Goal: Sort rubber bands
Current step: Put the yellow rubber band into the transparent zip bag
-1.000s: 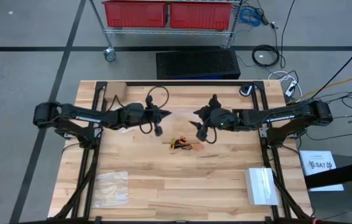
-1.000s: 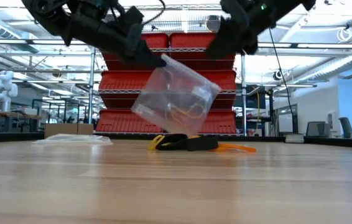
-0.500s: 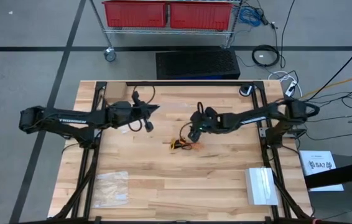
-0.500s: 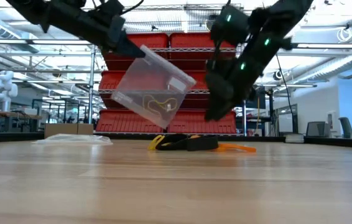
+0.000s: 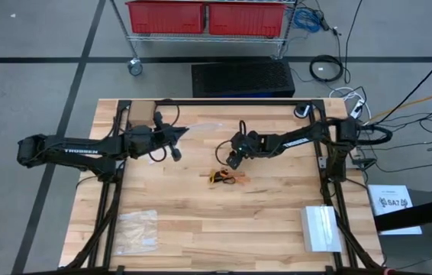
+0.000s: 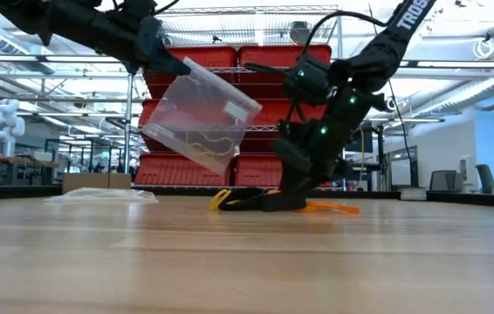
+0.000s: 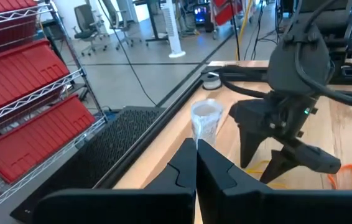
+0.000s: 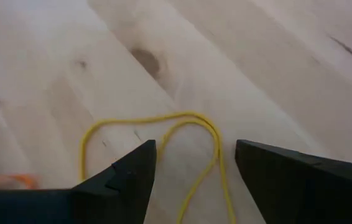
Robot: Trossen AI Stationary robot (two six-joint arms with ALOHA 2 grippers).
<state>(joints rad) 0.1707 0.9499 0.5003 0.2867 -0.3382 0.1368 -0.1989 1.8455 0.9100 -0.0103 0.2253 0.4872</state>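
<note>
While the rubber bands (image 5: pixel 224 177) lay in a small mixed heap — yellow, orange, black — near the middle of the bench (image 5: pixel 224 229), the right claw (image 5: pixel 233 162) had dropped from well above them to just over the pile's far edge. Its fingers (image 8: pixel 126 180) stood wide apart, straddling a yellow band (image 8: pixel 163 140) flat on the wood, nothing gripped yet. Judged as the approach to a pick: one band lined up, closing was the next step.

The left claw (image 5: pixel 178 134) had pulled back toward its own side and lifted. Fingers pressed together on the edge of a clear plastic bag (image 6: pixel 199 118), which hung tilted above the bench with a yellow band inside — so at least one band looked already sorted, most of the heap not. The bag now sat clear of the right arm's path.

Another flat clear bag (image 5: pixel 137 231) lay near the bench's front left corner, a white box (image 5: pixel 320 228) at front right.
</note>
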